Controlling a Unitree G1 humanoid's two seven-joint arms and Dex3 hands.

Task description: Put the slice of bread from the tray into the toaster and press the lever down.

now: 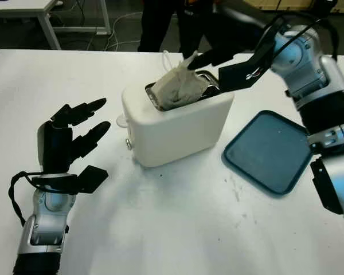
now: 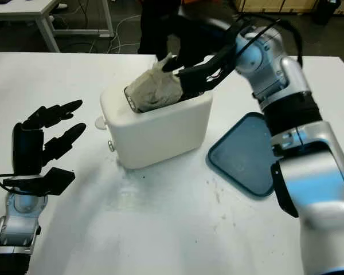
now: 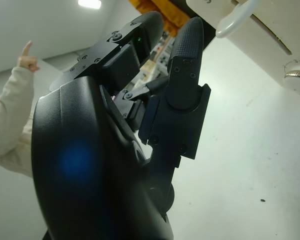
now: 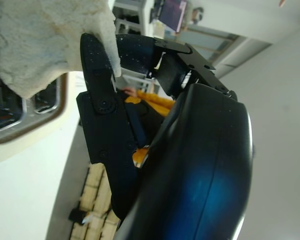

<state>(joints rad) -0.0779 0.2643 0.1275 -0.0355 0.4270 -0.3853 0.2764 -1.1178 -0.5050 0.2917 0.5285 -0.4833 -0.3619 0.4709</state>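
A white toaster (image 1: pixel 178 123) stands mid-table. A pale slice of bread (image 1: pixel 178 86) sticks out of its slot, tilted, with its lower part inside. My right hand (image 1: pixel 218 66) reaches over the toaster from the right, its black fingers (image 4: pixel 102 100) closed on the slice's upper edge (image 4: pixel 40 40). The toaster's white lever (image 1: pixel 122 121) projects from its left end and sits high. The blue tray (image 1: pixel 269 149) lies bare to the toaster's right. My left hand (image 1: pixel 74 132) is open, left of the toaster, fingers pointing toward it.
A person in dark clothes (image 1: pixel 160 23) stands behind the table's far edge. A person's light sleeve (image 3: pixel 10 120) appears in the left wrist view. A small chrome knob (image 1: pixel 128 144) sits below the lever. Bare white tabletop (image 1: pixel 178 229) spreads in front.
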